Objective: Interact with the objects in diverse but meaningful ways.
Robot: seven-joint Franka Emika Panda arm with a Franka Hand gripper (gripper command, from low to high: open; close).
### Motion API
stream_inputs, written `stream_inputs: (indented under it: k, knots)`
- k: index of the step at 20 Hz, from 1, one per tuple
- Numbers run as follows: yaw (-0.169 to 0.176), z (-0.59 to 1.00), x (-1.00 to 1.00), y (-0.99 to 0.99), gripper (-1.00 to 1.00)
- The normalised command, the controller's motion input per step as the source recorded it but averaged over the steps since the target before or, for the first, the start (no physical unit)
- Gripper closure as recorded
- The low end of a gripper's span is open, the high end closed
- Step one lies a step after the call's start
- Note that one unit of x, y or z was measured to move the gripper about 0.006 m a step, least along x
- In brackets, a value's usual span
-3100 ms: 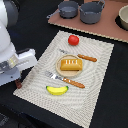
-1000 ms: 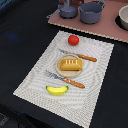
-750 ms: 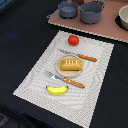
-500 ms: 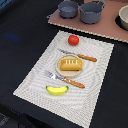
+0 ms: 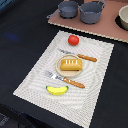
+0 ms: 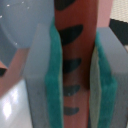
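Teal-padded fingers [image 6: 54,95] of the gripper [image 6: 75,95] are closed on something, a reddish dark-spotted object between them; the arm is absent from the exterior view. On the placemat [image 5: 30,80] the bread loaf [image 5: 70,64] sits plated between knife [image 5: 80,56] and fork [image 5: 66,80], tomato [image 5: 73,40] beyond, banana [image 5: 56,90] nearest, pots [image 5: 80,10] on the board. The object appears gripped and lifted; the next move likely means setting it down.

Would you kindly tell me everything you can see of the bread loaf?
The bread loaf is golden-orange, roughly rectangular, with pale ridges across its top, and looks like moulded plastic. It lies flat and whole on a small pale plate near the middle of the striped placemat. A knife lies just beyond it and a fork just in front; both seem close to the plate rather than touching the loaf. Nothing is on top of it, and no gripper is near it in the exterior view.
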Motion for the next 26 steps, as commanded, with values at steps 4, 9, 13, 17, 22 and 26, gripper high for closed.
stream_inputs:
  k: [4, 9, 13, 17, 22, 26]
  knots:
    - [0.017, -0.23, 0.11, 0.38, 1.00]
    - [0.011, -0.24, 0.05, 0.36, 1.00]
    - [0.007, -0.24, 0.02, 0.32, 1.00]
    - [0.008, -0.23, 0.00, 0.30, 1.00]
    - [0.010, -0.20, 0.01, 0.30, 1.00]
    - [0.011, -0.18, 0.00, 0.31, -1.00]
